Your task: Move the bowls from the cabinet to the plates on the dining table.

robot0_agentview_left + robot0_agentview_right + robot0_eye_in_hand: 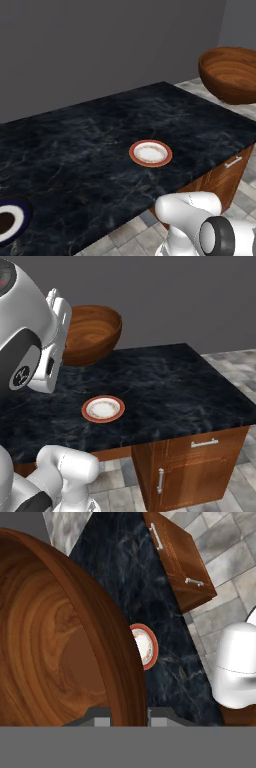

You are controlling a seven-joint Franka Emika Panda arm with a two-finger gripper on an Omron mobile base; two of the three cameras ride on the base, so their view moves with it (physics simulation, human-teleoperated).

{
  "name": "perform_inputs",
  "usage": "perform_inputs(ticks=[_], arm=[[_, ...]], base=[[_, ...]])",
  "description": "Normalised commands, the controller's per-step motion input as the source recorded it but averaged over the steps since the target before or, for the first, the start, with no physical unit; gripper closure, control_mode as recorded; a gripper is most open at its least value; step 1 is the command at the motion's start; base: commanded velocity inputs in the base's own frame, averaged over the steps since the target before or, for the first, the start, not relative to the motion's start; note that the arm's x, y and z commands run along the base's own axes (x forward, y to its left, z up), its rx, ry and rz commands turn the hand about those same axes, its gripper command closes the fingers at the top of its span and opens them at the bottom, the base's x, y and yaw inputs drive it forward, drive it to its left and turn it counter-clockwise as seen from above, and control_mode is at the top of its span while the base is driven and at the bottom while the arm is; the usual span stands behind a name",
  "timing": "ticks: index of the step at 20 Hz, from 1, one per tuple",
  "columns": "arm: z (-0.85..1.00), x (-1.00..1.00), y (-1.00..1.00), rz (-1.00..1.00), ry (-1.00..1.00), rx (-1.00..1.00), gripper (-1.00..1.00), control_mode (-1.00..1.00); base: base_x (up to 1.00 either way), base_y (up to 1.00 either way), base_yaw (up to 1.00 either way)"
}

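Observation:
My gripper (129, 716) is shut on the rim of the dark brown wooden bowl (55, 642), which hangs in the air, tilted. The bowl (230, 75) floats beyond the right end of the dining table (75, 145) in the left base view. In the right base view the bowl (92, 333) is beside my white hand. The orange-red-rimmed plate (150, 153) lies bare on the black marbled top, below and apart from the bowl; this plate (103, 409) (146, 646) is partly hidden by the bowl in the hand view. A dark navy plate (10, 220) sits at the table's near left. The cabinet is in view.
The table's wooden base (200, 456) has a drawer and a door with silver handles. Grey tiled floor (235, 361) surrounds the table, and a plain grey wall (100, 45) stands behind it. My own arm (30, 331) rises close on the left.

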Motion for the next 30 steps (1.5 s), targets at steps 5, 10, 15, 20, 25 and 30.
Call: perform_inputs(ticks=[5,10,15,20,25,30], arm=[[0.00,0.00,0.00,0.00,0.00,0.00,1.00,1.00],[0.00,0.00,0.00,0.00,0.00,0.00,1.00,1.00],[0.00,0.00,0.00,0.00,0.00,0.00,1.00,1.00],[0.00,0.00,0.00,0.00,0.00,0.00,1.00,1.00],[0.00,0.00,0.00,0.00,0.00,0.00,1.00,1.00],[0.00,0.00,0.00,0.00,0.00,0.00,1.00,1.00]], base=[[0.42,-0.02,0.17],[0.31,-0.01,0.21],[0.19,-0.07,0.22],[0.11,-0.48,0.07],[0.00,-0.62,0.00],[0.11,-0.50,0.04]])
